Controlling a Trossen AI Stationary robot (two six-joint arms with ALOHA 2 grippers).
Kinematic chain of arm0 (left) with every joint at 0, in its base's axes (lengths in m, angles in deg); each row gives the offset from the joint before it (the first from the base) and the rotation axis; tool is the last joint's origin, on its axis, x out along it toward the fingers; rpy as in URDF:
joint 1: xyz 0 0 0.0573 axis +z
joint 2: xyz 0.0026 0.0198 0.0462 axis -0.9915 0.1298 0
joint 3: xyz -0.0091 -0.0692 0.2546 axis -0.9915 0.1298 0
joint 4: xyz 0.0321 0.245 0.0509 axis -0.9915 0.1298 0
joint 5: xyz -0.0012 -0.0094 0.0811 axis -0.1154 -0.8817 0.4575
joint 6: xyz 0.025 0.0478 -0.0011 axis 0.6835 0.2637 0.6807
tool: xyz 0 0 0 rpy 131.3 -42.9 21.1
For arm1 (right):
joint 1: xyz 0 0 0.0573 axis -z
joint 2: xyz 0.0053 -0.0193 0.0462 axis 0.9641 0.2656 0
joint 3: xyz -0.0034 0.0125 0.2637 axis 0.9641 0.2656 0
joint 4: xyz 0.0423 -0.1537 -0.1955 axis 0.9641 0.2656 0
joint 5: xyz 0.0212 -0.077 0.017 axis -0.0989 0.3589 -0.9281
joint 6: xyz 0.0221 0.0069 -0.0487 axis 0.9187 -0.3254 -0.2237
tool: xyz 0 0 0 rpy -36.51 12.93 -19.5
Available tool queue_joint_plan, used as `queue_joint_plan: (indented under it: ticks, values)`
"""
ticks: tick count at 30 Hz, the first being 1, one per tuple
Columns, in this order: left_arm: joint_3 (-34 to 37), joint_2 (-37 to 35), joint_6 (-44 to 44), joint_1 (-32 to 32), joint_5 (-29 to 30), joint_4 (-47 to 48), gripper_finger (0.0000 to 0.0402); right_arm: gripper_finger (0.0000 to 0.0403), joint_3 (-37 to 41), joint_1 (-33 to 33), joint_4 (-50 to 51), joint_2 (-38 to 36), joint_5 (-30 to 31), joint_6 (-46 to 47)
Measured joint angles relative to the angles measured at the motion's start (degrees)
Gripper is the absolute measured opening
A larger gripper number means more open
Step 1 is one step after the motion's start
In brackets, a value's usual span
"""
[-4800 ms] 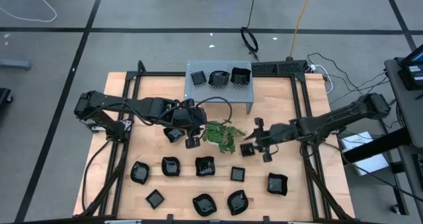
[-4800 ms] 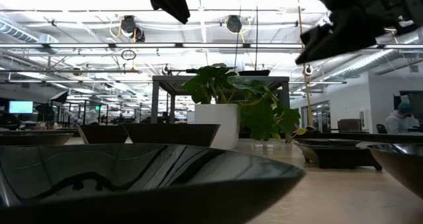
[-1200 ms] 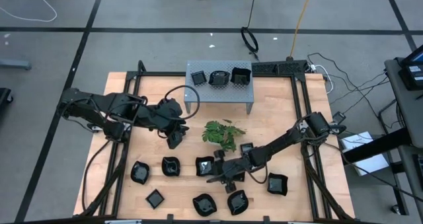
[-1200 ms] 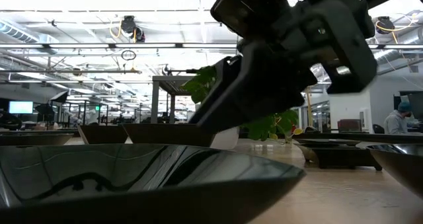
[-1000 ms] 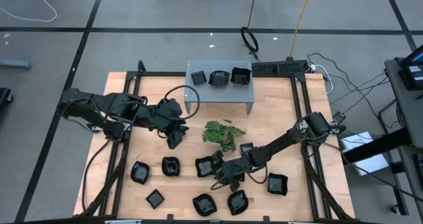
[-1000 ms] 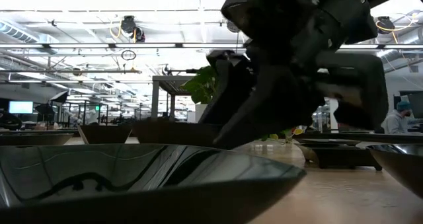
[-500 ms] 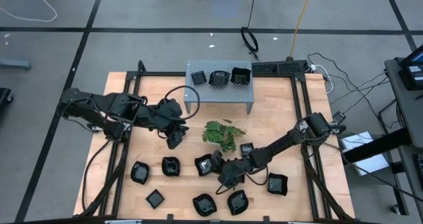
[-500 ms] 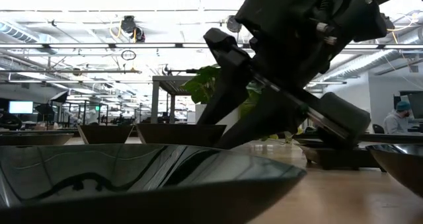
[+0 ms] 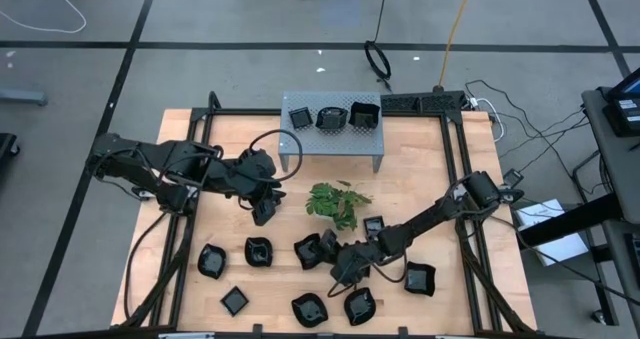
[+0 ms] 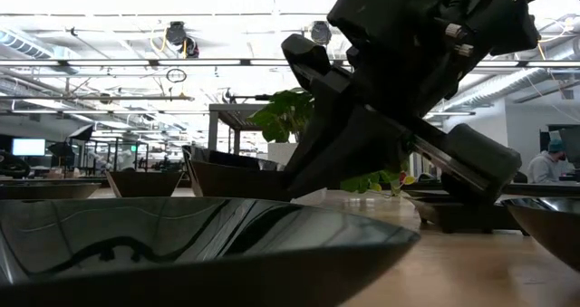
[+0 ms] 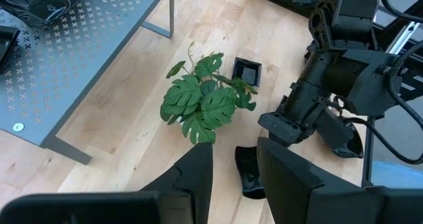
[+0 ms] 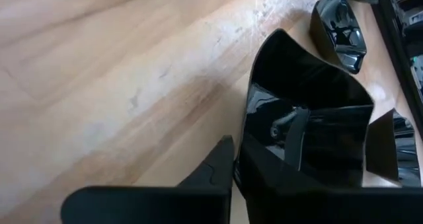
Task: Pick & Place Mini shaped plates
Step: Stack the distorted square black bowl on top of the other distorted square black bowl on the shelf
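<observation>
Several mini shaped plates, glossy black, lie along the table's near half; three more sit on the grey perforated stand (image 9: pixel 375 144). My right gripper (image 9: pixel 329 252) reaches in from the right and is shut on one plate (image 9: pixel 312 249), just in front of the green sprig (image 9: pixel 338 204). That plate stands tipped in the low view (image 10: pixel 231 176). My left gripper (image 9: pixel 265 212) hangs still above the table, left of the sprig, open, with nothing between its fingers (image 11: pixel 198 178). My right gripper pinches the plate's rim (image 12: pixel 246 148) on its right side, one finger (image 12: pixel 284 178) inside the dish and the other (image 12: pixel 211 171) outside. The fingers come from the table's right, slanting down. The plate is tilted, its left rim (image 10: pixel 190 153) raised; whether its base still touches the table I cannot tell.
Other plates lie close by: (image 9: pixel 258 251), (image 9: pixel 211 261), (image 9: pixel 360 306), (image 9: pixel 418 278), and a small square one (image 9: pixel 373 224). One plate (image 10: pixel 199 244) sits right before the low camera. Black frame rails (image 9: pixel 460 179) run along both table sides.
My right gripper has rolled its wrist and shut on the plate's rim after moving down and toward the table's near side. The plate, flat on the table before, now stands tipped with its left rim raised.
</observation>
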Motion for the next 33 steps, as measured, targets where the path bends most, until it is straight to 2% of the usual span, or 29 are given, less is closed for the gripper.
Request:
queue_joint_plan:
  ticks: [6,14,25,29,33]
  values:
    - [0.00,0.00,-0.11,0.00,-0.02,0.00,0.0122,0.0004,0.00,-0.51,-0.09,-0.02,0.30,3.28]
    - [0.00,0.00,-0.34,0.02,0.00,0.02,0.0122,0.0001,0.07,-2.17,-2.70,-5.00,7.20,3.75]
    - [0.00,0.00,-1.14,0.00,-0.11,0.07,0.0122,0.0000,0.07,-2.15,-1.44,-22.02,7.66,10.33]
    - [0.00,0.00,-1.14,0.00,-0.13,0.07,0.0122,0.0000,0.07,-0.35,1.60,-30.45,12.32,10.79]
    - [0.00,0.00,-1.11,0.00,-0.15,0.07,0.0122,0.0000,0.00,4.04,10.31,-39.51,17.49,10.81]
